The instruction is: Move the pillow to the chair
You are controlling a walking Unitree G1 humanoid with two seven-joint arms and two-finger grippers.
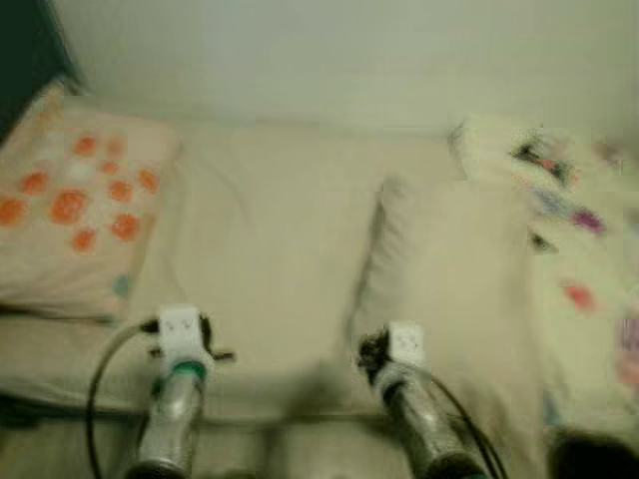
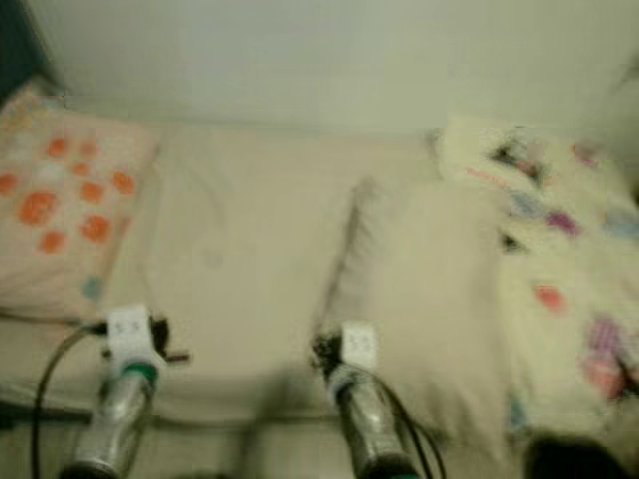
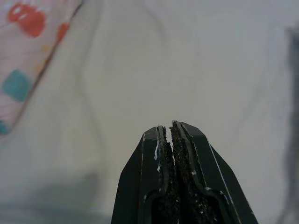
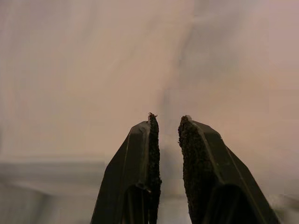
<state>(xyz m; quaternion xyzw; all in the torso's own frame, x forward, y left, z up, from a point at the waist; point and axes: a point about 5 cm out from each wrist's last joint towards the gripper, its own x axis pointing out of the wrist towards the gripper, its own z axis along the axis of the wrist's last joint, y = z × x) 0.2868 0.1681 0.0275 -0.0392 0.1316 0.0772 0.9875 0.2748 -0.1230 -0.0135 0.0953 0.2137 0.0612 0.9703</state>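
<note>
A plain cream pillow (image 1: 449,269) lies on the bed, right of centre, its long side running away from me. My right arm (image 1: 404,349) is held just above the pillow's near left corner. Seen from the wrist, the right gripper (image 4: 167,116) is open by a narrow gap, with nothing between its fingers and pale fabric beyond it. My left arm (image 1: 182,334) hovers over the cream sheet (image 1: 260,230) to the left. The left gripper (image 3: 168,127) is shut on nothing above that sheet. The head views are blurred.
A pillow with orange dots (image 1: 75,210) leans at the left end of the bed. A quilt with a cartoon print (image 1: 574,239) covers the right side. A pale wall (image 1: 349,50) runs behind the bed. A dark object (image 1: 589,454) sits at the lower right.
</note>
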